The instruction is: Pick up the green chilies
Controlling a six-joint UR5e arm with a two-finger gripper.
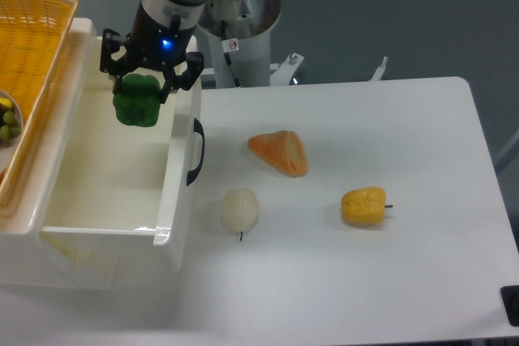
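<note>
Camera: green chilies [136, 109] upright between fingers [172, 87], stem end up.

My feed is evenly bright from overhead — soft short shadows under the objects on the white table [365, 281], mild glare inside the bin [105, 192], slightly soft focus throughout.
</note>
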